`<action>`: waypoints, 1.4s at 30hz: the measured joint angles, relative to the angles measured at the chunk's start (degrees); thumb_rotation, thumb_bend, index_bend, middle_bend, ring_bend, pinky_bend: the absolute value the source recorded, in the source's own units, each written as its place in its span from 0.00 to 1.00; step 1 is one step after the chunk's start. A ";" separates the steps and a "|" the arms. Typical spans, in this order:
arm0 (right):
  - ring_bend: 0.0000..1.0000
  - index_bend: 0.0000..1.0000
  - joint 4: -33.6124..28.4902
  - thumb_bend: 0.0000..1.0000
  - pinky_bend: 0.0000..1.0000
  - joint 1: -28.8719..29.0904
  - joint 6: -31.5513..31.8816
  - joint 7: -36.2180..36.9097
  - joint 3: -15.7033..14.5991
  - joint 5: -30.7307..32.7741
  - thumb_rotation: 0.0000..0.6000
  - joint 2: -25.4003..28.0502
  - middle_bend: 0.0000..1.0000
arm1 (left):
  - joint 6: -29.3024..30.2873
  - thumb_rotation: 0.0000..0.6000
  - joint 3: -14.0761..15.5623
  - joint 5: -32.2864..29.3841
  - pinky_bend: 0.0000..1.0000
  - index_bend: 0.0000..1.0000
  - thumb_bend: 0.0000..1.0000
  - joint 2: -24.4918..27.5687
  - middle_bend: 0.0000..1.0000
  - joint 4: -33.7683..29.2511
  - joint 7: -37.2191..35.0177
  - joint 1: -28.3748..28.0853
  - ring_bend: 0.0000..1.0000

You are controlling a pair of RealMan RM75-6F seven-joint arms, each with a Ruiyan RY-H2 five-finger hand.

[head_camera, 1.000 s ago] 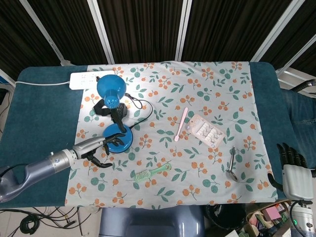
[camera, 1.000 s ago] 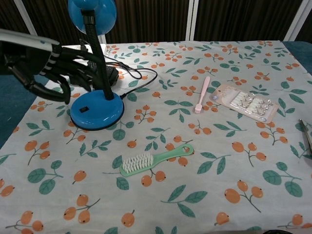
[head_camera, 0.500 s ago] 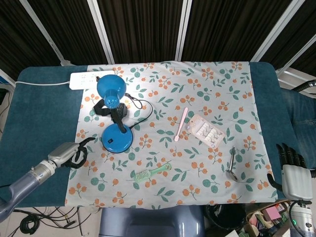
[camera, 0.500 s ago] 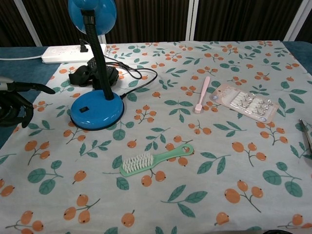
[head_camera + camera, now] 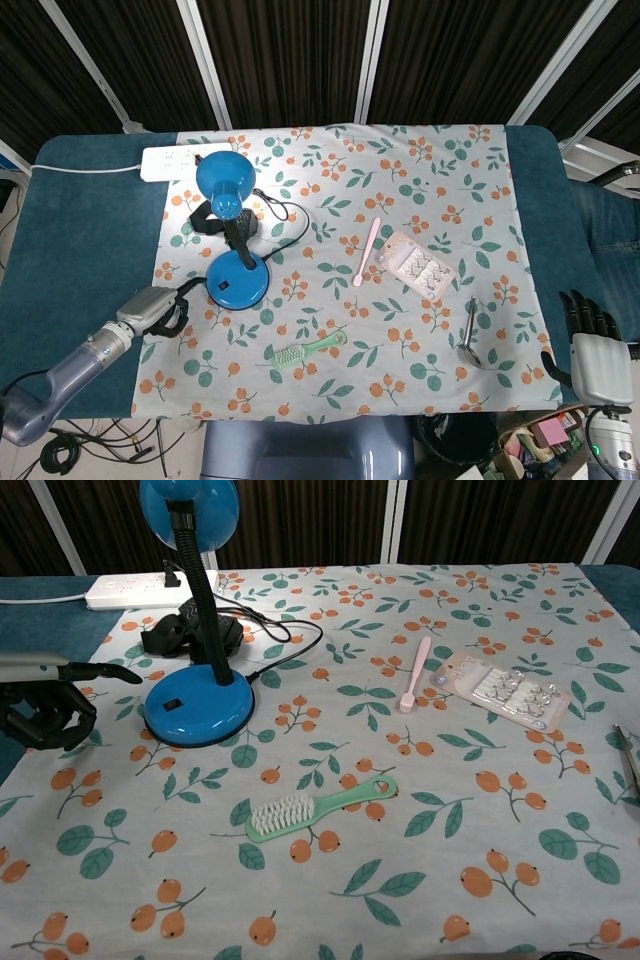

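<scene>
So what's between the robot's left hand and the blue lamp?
Nothing: in the chest view only bare flowery cloth lies between the left hand and the lamp.

On the floral-printed cloth over a teal table: a mint-green plastic brush near the front; a pink toothbrush just beside a clear blister pack of small items; a metal tool rightward; a white power strip at the back.
</scene>
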 measured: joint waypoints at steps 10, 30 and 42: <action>0.06 0.00 0.01 0.20 0.13 -0.01 0.00 0.19 0.03 0.01 1.00 0.08 0.04 | -3.55 1.00 -1.61 -1.35 0.78 0.03 0.55 -2.43 0.62 0.64 2.08 -0.80 0.70; 0.06 0.00 0.04 0.20 0.13 0.02 -0.15 0.44 0.00 0.03 1.00 0.17 0.04 | -7.30 1.00 -3.19 -2.00 0.78 0.04 0.55 -3.87 0.62 1.38 3.16 -1.44 0.70; 0.06 0.00 0.10 0.20 0.13 0.02 -0.10 0.53 0.04 0.01 1.00 0.19 0.04 | -10.13 1.00 -3.33 -1.63 0.78 0.07 0.55 -4.23 0.61 1.84 3.52 -1.99 0.70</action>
